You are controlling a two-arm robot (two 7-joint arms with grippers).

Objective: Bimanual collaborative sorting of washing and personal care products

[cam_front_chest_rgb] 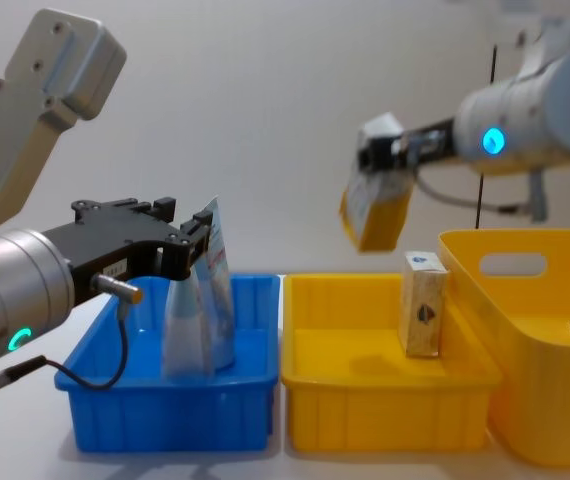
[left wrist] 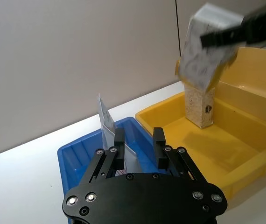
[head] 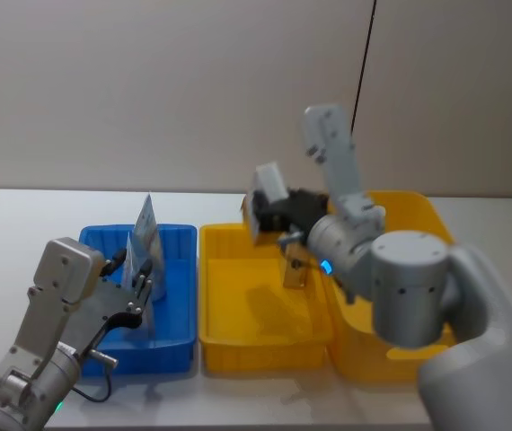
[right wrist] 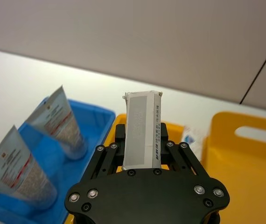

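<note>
Two pale-blue tubes stand upright in the blue bin (head: 180,260): the far tube (head: 145,220) and the near tube (head: 139,285). My left gripper (head: 130,267) is partly closed, its fingers (left wrist: 119,142) at the near tube's top (left wrist: 132,161). My right gripper (head: 269,211) is shut on a tan-and-white carton (head: 268,184), held tilted in the air above the yellow tray (head: 265,341). The chest view shows this carton (cam_front_chest_rgb: 377,205) well above the tray. Another carton (head: 295,268) stands upright in the tray's back right part (cam_front_chest_rgb: 423,303).
A taller yellow bin (head: 418,211) with handle cut-outs stands right of the tray. The three containers sit side by side on a white table (head: 22,215) in front of a plain wall. A dark seam runs down the wall.
</note>
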